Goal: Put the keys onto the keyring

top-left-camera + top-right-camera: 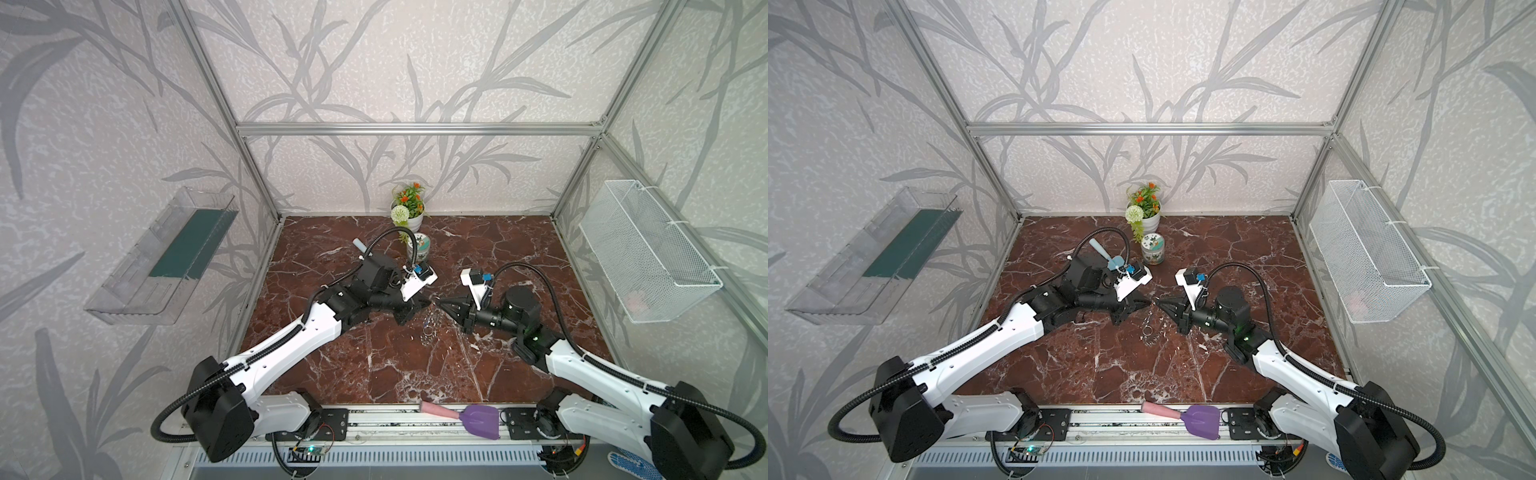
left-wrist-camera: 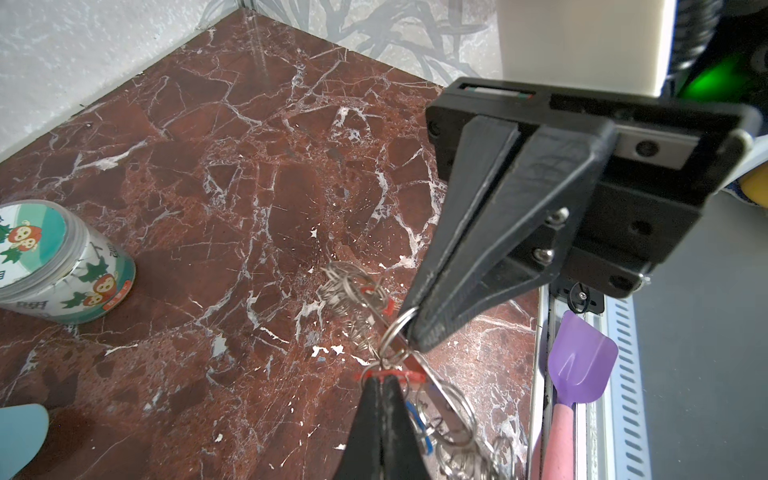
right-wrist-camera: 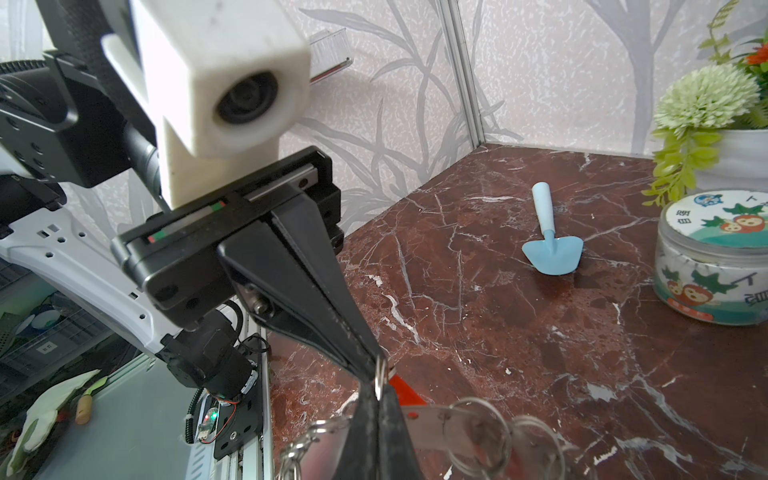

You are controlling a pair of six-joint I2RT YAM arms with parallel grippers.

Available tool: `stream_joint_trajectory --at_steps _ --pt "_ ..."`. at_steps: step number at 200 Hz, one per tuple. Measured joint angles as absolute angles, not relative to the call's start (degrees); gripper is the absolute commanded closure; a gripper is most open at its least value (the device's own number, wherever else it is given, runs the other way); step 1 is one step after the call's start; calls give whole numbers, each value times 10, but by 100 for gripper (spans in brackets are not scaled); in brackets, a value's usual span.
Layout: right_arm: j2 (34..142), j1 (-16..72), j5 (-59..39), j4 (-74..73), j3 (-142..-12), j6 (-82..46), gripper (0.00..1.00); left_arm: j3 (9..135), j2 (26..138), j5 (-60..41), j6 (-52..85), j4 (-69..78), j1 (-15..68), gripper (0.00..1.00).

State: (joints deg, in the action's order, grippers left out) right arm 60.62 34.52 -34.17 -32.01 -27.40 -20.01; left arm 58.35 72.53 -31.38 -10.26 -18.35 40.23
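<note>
Slippage is the main risk: the left tool (image 2: pixel 380 374) and right tool (image 2: pixel 415 332) meet tip to tip above the middle of the worktop (image 1: pixel 374 361), each with only a sliver of metal or plastic in its tips, so any small pull apart or twist could snap a piece free. If the right tool lets go, the keyring (image 1: pixel 430 324) would swing or drop, since it hangs in the air below the two tips in both top views; whether its lowest rings reach the marble I cannot tell. A sideways pull could also bend the wire loop rather than spread it, or jam the key halfway on. The left tool is pressed together on what looks like the head of the red key (image 2: pixel 392 376). The right tool is pinched tight on a split ring (image 2: pixel 398 328) at the keyring's edge. The blue key (image 2: pixel 417 417) hangs lower among the rings, seemingly already threaded, though that is hard to confirm.
</note>
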Motion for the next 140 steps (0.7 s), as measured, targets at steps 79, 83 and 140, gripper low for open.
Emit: stream_joint_trajectory --at_steps 79,83,140 --pt "611 345 -341 -324 -274 -202 100 583 732 -306 -101 -183 416 88" --pt "611 345 -341 -325 -274 -202 100 583 732 -304 -99 -183 416 85" --pt "611 341 -341 -371 -274 -206 100 552 706 -276 -63 -218 381 64"
